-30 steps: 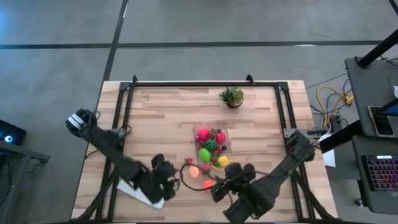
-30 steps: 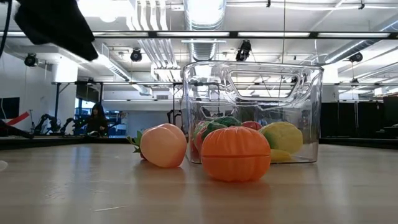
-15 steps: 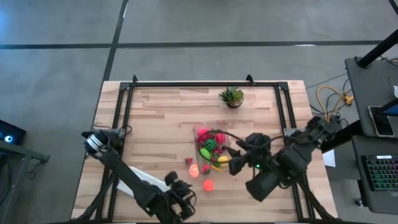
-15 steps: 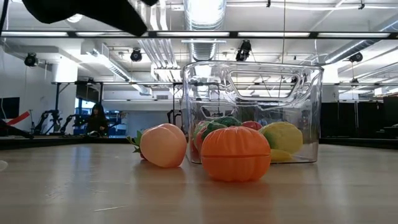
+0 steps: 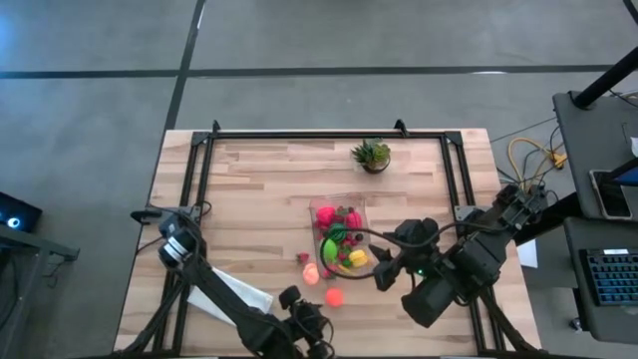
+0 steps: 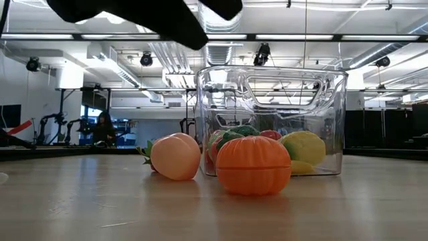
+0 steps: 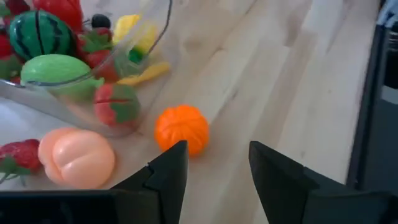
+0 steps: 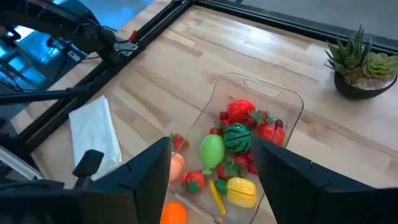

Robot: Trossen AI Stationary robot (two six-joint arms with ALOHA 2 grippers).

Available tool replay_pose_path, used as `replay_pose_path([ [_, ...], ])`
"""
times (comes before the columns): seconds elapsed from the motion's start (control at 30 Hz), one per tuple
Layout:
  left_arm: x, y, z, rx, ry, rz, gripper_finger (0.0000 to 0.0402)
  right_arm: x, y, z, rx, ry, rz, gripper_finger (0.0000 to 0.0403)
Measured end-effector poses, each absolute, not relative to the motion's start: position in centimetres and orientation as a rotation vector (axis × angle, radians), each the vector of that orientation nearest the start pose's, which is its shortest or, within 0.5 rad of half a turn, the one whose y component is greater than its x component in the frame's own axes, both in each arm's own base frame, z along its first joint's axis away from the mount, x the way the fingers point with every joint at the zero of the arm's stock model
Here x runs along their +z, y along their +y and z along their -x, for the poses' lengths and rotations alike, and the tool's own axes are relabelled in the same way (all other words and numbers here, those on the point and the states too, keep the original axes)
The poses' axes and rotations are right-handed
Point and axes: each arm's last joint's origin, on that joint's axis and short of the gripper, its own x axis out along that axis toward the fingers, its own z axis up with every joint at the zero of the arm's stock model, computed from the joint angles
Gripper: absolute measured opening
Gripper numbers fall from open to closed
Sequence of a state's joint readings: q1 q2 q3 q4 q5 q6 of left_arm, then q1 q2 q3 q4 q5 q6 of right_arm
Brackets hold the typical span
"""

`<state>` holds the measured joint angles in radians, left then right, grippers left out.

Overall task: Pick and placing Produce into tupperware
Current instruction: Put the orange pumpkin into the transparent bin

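Clear plastic, the tupperware [image 5: 339, 235] sits right of centre in the high view and already holds most of the produce: a striped green melon [image 8: 237, 137], a lime-green fruit [image 8: 212, 150], a yellow piece [image 8: 237, 190], red pieces and more. Three items lie on the wood just outside its lower-left corner: an orange [image 5: 333, 296], a peach [image 5: 310, 274] and a strawberry [image 5: 302, 258]. In the low view the orange [image 6: 253, 165] and peach [image 6: 176, 156] stand in front of the box wall, apparently touching nothing.

Over the last second the right gripper [image 5: 383, 275] has swung from low beside the orange up to the box's lower-right edge, and now looks down on the box. Its fingers stand wide apart with nothing between them. I judge that it is free for a pick.

Meanwhile the left gripper [image 5: 317, 329] has pulled away to the bottom edge of the high view, below the orange. Its fingers are parted and empty, and its wrist view frames the orange [image 7: 181, 129] just ahead of them, with the peach [image 7: 76, 157] off to one side. That suggests the left arm is lining up on the orange next.

A white cloth [image 5: 237, 296] lies lower left, and a small potted plant [image 5: 372, 156] stands near the top edge, well apart from the work.
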<state>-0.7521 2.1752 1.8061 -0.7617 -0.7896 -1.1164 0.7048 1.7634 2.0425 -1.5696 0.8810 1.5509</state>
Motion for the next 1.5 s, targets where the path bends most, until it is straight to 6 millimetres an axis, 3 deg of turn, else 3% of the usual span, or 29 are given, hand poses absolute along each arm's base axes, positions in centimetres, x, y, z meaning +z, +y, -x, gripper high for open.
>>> replay_pose_path([
  [0.27,20.2,-29.8,-34.7,0.338,0.795,0.331,0.0157,40.2,18.6,-25.5,-0.729,0.529,-0.497,0.0219],
  [0.67,20.6,-29.6,-36.5,0.310,0.681,0.455,0.0157,39.8,18.7,-25.5,-0.662,0.638,-0.330,0.0219],
  [0.87,20.5,-28.0,-37.1,0.502,0.562,0.591,0.0157,39.9,19.1,-24.9,-0.530,0.755,-0.125,0.0219],
  [1.03,20.2,-27.7,-36.8,0.583,0.540,0.706,0.0156,40.3,19.4,-24.2,-0.492,0.758,-0.099,0.0219],
  [1.4,20.0,-28.0,-36.7,0.542,0.624,0.737,0.0073,39.9,20.6,-23.1,-0.434,0.777,-0.054,0.0219],
  [1.5,20.0,-28.5,-36.5,0.523,0.625,0.753,0.0068,39.8,20.9,-22.9,-0.428,0.779,-0.049,0.0219],
])
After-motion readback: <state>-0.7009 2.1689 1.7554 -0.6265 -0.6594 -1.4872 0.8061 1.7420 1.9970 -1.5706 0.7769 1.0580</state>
